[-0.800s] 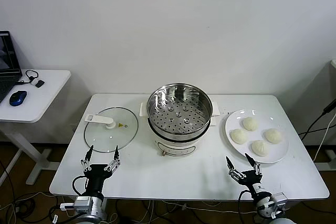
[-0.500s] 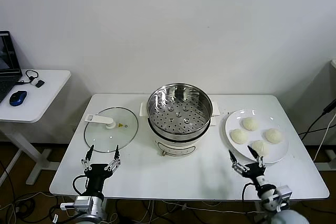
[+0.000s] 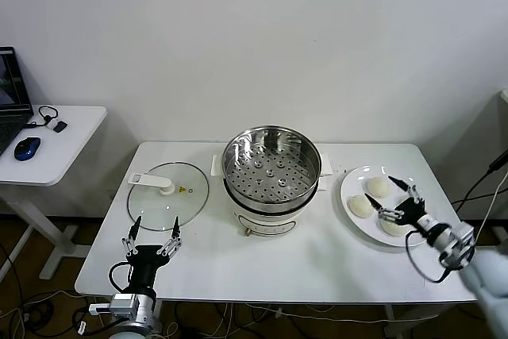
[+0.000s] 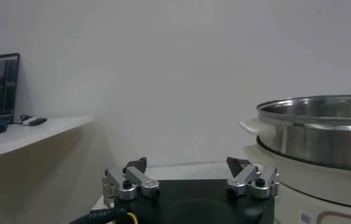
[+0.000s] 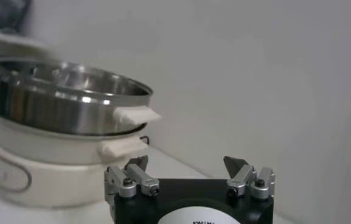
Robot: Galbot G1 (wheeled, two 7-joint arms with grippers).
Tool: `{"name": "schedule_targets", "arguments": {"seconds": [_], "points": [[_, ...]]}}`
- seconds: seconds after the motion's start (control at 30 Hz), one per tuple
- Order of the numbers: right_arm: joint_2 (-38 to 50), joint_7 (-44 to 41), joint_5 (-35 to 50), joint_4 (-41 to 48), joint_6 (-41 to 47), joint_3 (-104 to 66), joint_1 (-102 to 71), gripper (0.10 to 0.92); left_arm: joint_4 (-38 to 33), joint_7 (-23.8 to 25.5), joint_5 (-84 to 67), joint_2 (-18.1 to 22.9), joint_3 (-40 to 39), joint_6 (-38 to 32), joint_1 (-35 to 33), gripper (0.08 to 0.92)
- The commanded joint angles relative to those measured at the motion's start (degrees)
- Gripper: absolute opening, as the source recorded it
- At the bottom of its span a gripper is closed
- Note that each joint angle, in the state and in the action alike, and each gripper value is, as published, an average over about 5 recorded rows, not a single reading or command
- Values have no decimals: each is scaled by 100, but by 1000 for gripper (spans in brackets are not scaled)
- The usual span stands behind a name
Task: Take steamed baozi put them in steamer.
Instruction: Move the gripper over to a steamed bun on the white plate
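The right gripper hangs spread over the plate at the table's right edge, above 4 buns. The steamer sits mid-table, empty. A crooked pinch could squash a bun. The left gripper waits spread at the front-left edge.

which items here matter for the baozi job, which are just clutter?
In the job:
baozi on the plate
steamer
right gripper, open above the plate
left gripper, open, parked at the near edge

Lying about:
glass lid
laptop
mouse
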State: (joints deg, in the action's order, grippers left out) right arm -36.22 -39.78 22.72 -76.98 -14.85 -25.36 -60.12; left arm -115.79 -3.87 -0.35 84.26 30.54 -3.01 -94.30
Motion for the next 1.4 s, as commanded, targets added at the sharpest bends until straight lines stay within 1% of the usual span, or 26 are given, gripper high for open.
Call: {"name": "schedule_targets", "arguments": {"seconds": [0.03,0.17,0.33,0.5,0.63,0.9,1.23,1.4], "points": [[811,-1754,-741,1416,-223,923,1968,823,-6,2,-26,-12,-7,15,-1,823],[830,-2332,-1334,2288,-553,2370,3577,823,-9,3,-19,-9,-19,5,-4,823],[464,-2855,-1843,3265,-820,4115,5431,823,-14,2,-31,-2,-16,4,-3,823],[51,-3186,-2492,3635,-805,5109,6259,823,-5,0,-38,2,-22,3,-4,823],[-340,-3313,-3411,3867,-1011,5298,6493,823,-7,-1,-35,5,-32,7,-4,823],[-1096,-3238,-4703,4489,-1329,5063,6459,823,37,8,-48,-8,-32,20,12,823],[-1831,-2967,-5491,5073,-1137,4431,6297,823,77,6,-59,0,-10,20,19,823],[-2075,-2787,-5657,5268,-834,4197,6215,823,75,8,-79,-5,34,9,-21,823]]}}
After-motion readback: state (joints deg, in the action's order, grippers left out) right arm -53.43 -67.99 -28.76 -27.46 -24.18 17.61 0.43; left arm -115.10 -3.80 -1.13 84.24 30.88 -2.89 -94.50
